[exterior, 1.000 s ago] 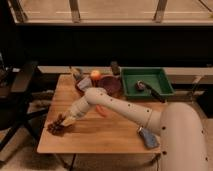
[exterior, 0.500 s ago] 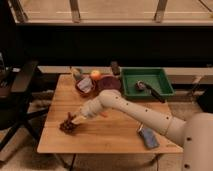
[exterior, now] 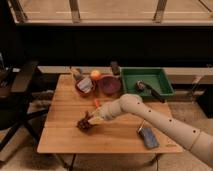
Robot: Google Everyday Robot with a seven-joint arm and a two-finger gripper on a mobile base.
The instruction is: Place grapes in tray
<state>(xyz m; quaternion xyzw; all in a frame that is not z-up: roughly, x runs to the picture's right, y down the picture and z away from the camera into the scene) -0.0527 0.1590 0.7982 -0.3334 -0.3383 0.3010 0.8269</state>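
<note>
Lower left of frame, above worktop (exterior: 60, 141): grapes (exterior: 83, 124)
Gripper (exterior: 90, 120): holding the grapes
Tray (exterior: 131, 82): upper right, well apart from grapes

The gripper (exterior: 89, 120) is low over the near-left part of the wooden counter (exterior: 67, 135), holding the grapes (exterior: 83, 125). The white arm (exterior: 150, 115) stretches to it from the near right. The green tray (exterior: 155, 77) stands at the far right, well apart from the grapes, with two maroon bowls (exterior: 110, 85) and an orange fruit (exterior: 95, 75) to its left and a carrot (exterior: 96, 103) between the bowls and the gripper.
</note>
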